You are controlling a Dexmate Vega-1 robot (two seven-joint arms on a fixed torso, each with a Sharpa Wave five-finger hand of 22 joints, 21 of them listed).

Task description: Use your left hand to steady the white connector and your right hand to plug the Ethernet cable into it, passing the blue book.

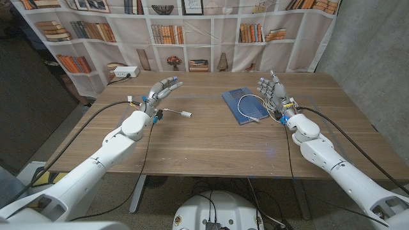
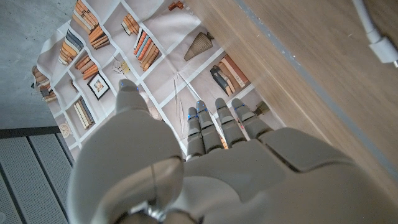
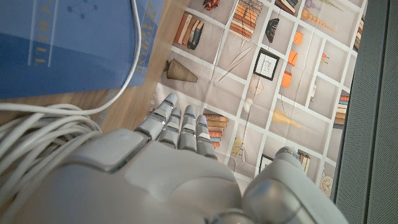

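Observation:
The white connector (image 1: 186,114) lies on the wooden table (image 1: 204,144) left of centre, on a short white lead; its end also shows in the left wrist view (image 2: 385,49). My left hand (image 1: 162,89) hovers behind and to the left of it, fingers spread and holding nothing (image 2: 205,168). The blue book (image 1: 243,105) lies right of centre, and the white Ethernet cable (image 1: 248,105) loops across it with its plug near the book's front edge. My right hand (image 1: 272,90) stands just right of the book, fingers apart and holding nothing. In the right wrist view the book (image 3: 62,43) and cable (image 3: 133,56) show beyond the hand (image 3: 168,180).
A white power box (image 1: 124,72) sits at the table's back left corner. A bookshelf-print backdrop (image 1: 192,32) hangs behind the table. Black cables run along both arms.

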